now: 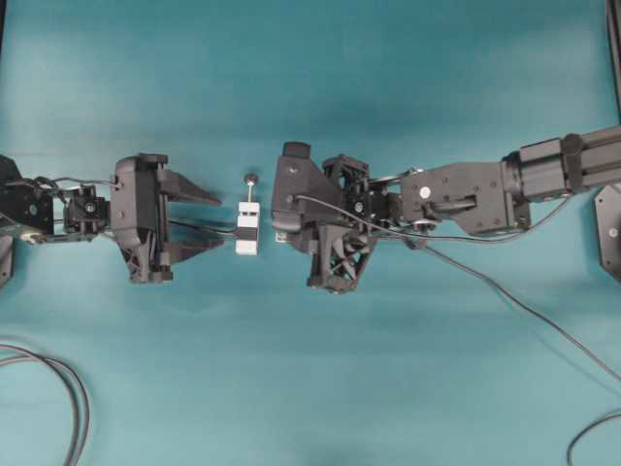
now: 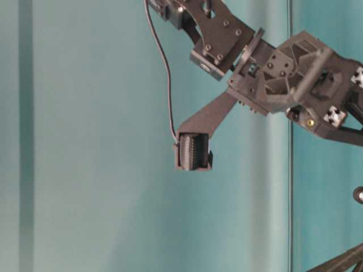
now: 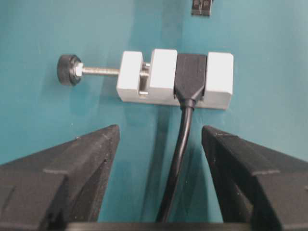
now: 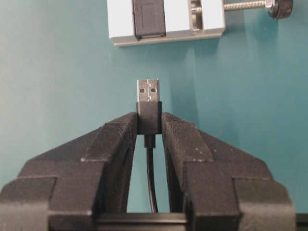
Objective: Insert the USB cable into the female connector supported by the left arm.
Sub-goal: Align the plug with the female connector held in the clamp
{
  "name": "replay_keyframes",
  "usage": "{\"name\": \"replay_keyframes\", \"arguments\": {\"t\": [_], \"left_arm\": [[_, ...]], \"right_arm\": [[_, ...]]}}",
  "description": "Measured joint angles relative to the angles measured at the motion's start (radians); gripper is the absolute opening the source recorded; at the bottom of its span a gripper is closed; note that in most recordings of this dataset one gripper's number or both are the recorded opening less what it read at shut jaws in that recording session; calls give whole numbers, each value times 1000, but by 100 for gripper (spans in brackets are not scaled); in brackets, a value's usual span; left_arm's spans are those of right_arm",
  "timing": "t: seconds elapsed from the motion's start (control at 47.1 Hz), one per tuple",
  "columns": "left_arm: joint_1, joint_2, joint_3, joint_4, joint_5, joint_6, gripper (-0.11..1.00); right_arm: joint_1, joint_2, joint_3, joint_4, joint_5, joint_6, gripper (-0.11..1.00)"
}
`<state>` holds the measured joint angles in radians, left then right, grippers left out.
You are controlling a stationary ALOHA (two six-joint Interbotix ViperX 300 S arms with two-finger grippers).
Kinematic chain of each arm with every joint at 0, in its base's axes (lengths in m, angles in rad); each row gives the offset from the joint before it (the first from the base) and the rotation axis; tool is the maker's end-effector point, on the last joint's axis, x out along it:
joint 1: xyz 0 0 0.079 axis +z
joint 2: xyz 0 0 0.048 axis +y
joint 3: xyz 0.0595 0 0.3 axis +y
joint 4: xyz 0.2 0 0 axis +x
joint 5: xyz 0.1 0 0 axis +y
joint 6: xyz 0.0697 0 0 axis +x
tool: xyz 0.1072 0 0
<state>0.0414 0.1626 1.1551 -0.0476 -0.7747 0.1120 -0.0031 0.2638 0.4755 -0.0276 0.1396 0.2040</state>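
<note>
The female connector (image 1: 248,230) is a white block with a black socket (image 3: 191,77) and a knobbed rod (image 3: 69,70), lying on the teal table. Its black cable (image 3: 178,159) runs back between the fingers of my left gripper (image 3: 160,132). That gripper (image 1: 222,221) is open, its tips just short of the block and touching nothing. My right gripper (image 4: 149,118) is shut on the USB cable's black plug body. The grey metal plug (image 4: 148,90) sticks out toward the socket (image 4: 149,19), with a gap between them. Overhead, the plug (image 1: 280,236) sits just right of the block.
Thick black cords (image 1: 68,398) loop at the table's lower left. A thin cable (image 1: 524,311) trails from the right arm to the lower right. A black mount (image 1: 609,233) stands at the right edge.
</note>
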Motion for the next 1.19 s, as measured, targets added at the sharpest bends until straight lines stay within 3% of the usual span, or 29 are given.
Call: {"name": "replay_keyframes", "arguments": {"t": [0.149, 0.425, 0.85, 1.19], "left_arm": [[0, 0, -2, 0, -2, 0, 77], [2, 2, -6, 0, -2, 0, 77], [2, 0, -15, 0, 6, 0, 77], [2, 2, -15, 0, 14, 0, 77]], "right_arm": [[0, 14, -26, 0, 11, 18, 21], [-2, 23, -54, -2, 43, 114, 21], [0, 46, -109, -11, 152, 156, 21], [5, 81, -169, -75, 221, 221, 21]]}}
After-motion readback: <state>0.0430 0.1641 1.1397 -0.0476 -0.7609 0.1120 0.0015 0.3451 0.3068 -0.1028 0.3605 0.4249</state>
